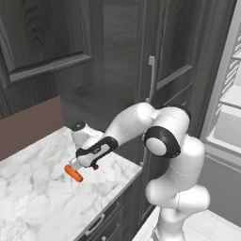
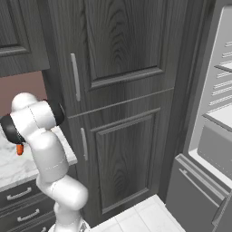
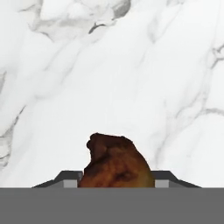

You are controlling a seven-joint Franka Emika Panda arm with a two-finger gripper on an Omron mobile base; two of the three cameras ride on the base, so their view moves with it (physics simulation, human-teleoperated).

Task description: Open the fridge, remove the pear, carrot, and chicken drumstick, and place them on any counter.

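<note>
Dark wood-grain cabinets all round, with a white marble tabletop (image 1: 37, 188) at the left and the fridge (image 2: 217, 113) standing open at the far right, white shelves bare in what shows.

Over the tabletop, the end effector (image 1: 84, 165) reaching low, close above the marble. Between the finger tips in the hand view, the chicken drumstick (image 3: 114, 164), a brown lump seated right at the tips with its bulk pointing away from the hand toward the stone. Pinched or already let go: cannot tell, since the tips themselves sit mostly hidden at the bottom edge and the contact is not visible.

Just beside the end effector in the left base view, the carrot (image 1: 74, 173), lying flat on the marble, long axis running roughly from the hand's side toward the tabletop's front edge; also glimpsed as an orange sliver (image 2: 19, 149) behind the arm from the right. Too close to tell apart from touching.

Pear not found on the marble or the shelves shown.

Likely the set-down of the drumstick: directly under the tips, so the coming move probably a straight release and lift, clear of the carrot alongside.
</note>
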